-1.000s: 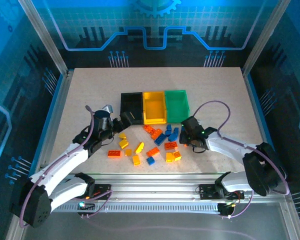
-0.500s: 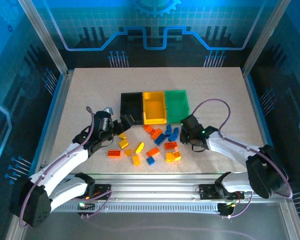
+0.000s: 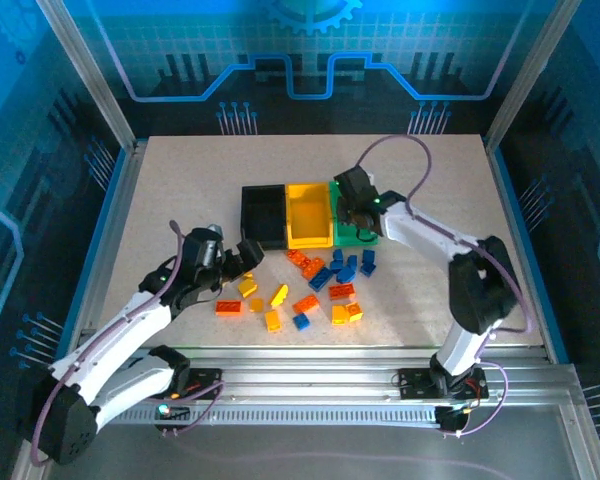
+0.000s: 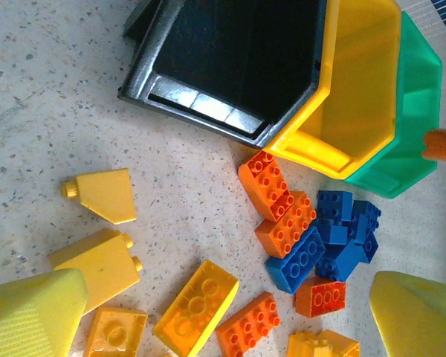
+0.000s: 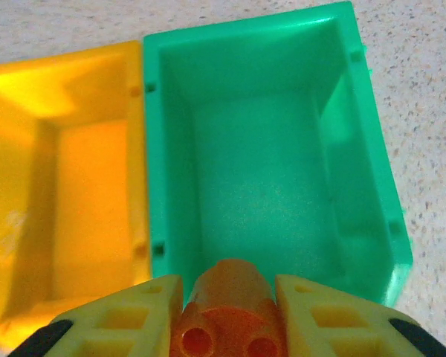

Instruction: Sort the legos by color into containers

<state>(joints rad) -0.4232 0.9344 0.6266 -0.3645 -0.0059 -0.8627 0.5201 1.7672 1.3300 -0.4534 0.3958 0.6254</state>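
Observation:
My right gripper (image 3: pixel 357 207) is shut on an orange-red lego (image 5: pixel 227 306) and hangs over the near end of the green container (image 5: pixel 267 163), next to the yellow container (image 5: pixel 74 193). Both look bare inside. The black container (image 3: pixel 263 215), the yellow one (image 3: pixel 309 213) and the green one (image 3: pixel 344 238) stand joined in a row. Loose legos lie in front of them: orange-red (image 4: pixel 271 186), blue (image 4: pixel 305 260) and yellow (image 4: pixel 197 305). My left gripper (image 4: pixel 223 323) is open above the pile's left side (image 3: pixel 242 256), holding nothing.
The pile spreads across the speckled table (image 3: pixel 180 190) between the two arms, with a yellow sloped brick (image 4: pixel 104 195) off to the left. A metal rail (image 3: pixel 310 375) runs along the near edge. Blue-lit walls enclose the table.
My right gripper closed on an orange-red lego at the pile's right side, then lifted it back and left over the green container. The left arm shifted slightly nearer.

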